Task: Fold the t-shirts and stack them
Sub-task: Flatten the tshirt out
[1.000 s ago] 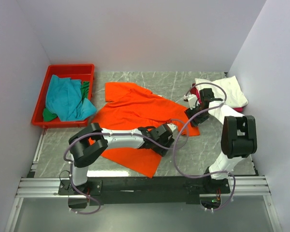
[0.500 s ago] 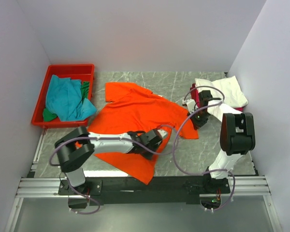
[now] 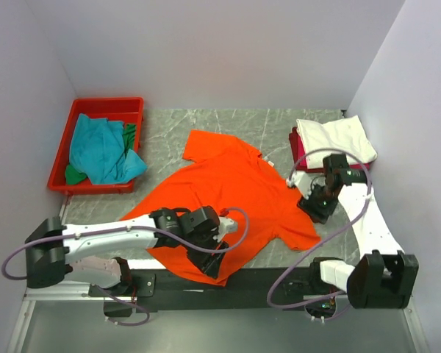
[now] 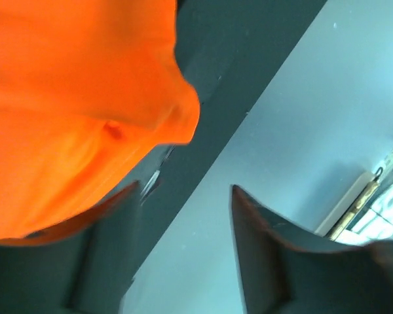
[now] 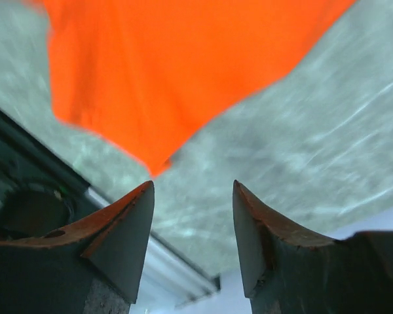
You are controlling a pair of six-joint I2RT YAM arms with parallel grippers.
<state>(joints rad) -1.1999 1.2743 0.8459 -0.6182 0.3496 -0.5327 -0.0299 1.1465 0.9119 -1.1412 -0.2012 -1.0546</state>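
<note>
Left jaws: nearest of all, at the near edge of the surface, over the black base rail (image 3: 272, 278). They stand about half open with nothing between them; only rail and floor show in the gap.
Near hem: a corner of the orange t-shirt (image 3: 235, 187) droops past the near edge, just beside the left jaws and apart from them.
Risk at hem: the overhanging cloth could slide off or drag the shirt askew if it is nudged instead of pinched. A shallow bite there may catch one layer only.
Cable: a purple cable (image 3: 244, 224) loops over the cloth by the left wrist. It could snag and pull up wrinkles on a sweep.
Right jaws: raised above the surface (image 5: 314, 144), about half open and empty. The shirt's right-hand corner lies just beyond the tips, not touching.
Risk at right: closing short of the corner would grab nothing, or scrape the surface.
Shirt body: spread across the middle, skewed, collar toward the far side. By my reading no fold is made yet; uneven lifts would fold it crooked.
Stack: far right, a white t-shirt (image 3: 338, 136) folded on a magenta-red t-shirt (image 3: 295, 143). A swinging arm could knock it.
Tray: far left, a red tray (image 3: 106, 103) holds a crumpled teal t-shirt (image 3: 99, 151) and a green t-shirt (image 3: 130, 137).
</note>
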